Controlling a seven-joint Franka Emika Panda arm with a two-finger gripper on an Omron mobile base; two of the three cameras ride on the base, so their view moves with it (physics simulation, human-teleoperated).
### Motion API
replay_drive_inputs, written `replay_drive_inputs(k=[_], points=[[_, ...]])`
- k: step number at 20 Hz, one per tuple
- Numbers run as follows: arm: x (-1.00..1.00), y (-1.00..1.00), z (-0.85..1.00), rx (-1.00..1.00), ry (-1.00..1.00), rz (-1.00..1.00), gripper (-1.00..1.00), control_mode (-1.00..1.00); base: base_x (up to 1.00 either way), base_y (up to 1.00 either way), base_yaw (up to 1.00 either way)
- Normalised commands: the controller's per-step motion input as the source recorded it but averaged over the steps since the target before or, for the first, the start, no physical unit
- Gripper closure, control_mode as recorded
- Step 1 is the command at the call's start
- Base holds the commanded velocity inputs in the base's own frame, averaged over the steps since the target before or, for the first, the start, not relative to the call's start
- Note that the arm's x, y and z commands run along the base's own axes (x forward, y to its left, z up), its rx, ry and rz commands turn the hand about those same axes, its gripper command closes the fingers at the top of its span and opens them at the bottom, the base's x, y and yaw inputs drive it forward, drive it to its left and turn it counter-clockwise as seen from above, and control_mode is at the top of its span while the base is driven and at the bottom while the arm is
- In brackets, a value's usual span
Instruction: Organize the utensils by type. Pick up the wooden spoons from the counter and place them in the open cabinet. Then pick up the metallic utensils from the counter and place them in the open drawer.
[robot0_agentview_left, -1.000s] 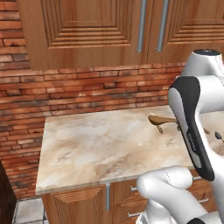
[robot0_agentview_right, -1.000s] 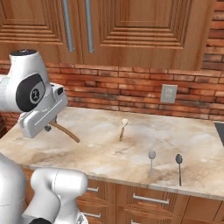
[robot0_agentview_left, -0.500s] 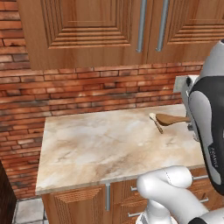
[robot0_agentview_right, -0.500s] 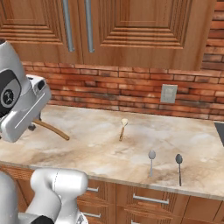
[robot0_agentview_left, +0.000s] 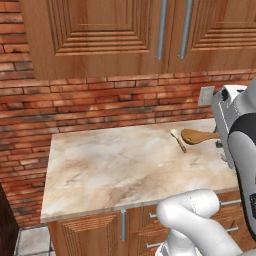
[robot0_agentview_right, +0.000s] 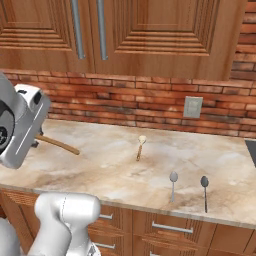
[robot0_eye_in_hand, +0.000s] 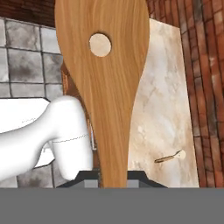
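My gripper (robot0_eye_in_hand: 113, 178) is shut on the handle of a big brown wooden spoon (robot0_eye_in_hand: 105, 87) with a round hole in its bowl. That spoon hangs level above the counter (robot0_agentview_left: 110, 165), bowl (robot0_agentview_left: 196, 136) pointing left and handle (robot0_agentview_right: 57, 144) sticking out past my hand. A small wooden spoon (robot0_agentview_left: 177, 140) (robot0_agentview_right: 140, 147) (robot0_eye_in_hand: 169, 157) with a cream bowl lies mid-counter. Two thin metal spoons (robot0_agentview_right: 173, 182) (robot0_agentview_right: 204, 187) lie near the counter's front edge (robot0_agentview_right: 150, 205). The open cabinet and the open drawer are out of view.
Shut wooden cabinet doors with steel bar handles (robot0_agentview_left: 160, 30) (robot0_agentview_right: 100, 30) hang over the counter. On the brick wall sits a grey outlet (robot0_agentview_left: 206, 95) (robot0_agentview_right: 192, 106). Shut drawer fronts (robot0_agentview_right: 172, 227) run below, and a dark stovetop edge (robot0_agentview_right: 251, 150) shows at the far right.
The hand has swung back toward the base with the big wooden spoon still gripped, sliding right in the left base view and left in the right one. The spoons on the counter have not moved.
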Motion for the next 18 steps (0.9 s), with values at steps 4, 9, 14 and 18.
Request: replay_drive_inputs(k=[4, 9, 14, 18], points=[[0.0, 0.0, 0.41, 0.0, -0.04, 0.01, 1.0, -1.0, 0.0, 0.0, 0.0], [0.0, 0.0, 0.03, 0.0, 0.06, 0.0, 1.0, -1.0, 0.0, 0.0, 0.0], [0.07, 0.0, 0.0, 0.0, 0.08, 0.0, 1.0, -1.0, 0.0, 0.0, 0.0], [0.04, 0.0, 0.0, 0.0, 0.03, 0.0, 1.0, 1.0, 0.0, 0.0, 0.0]])
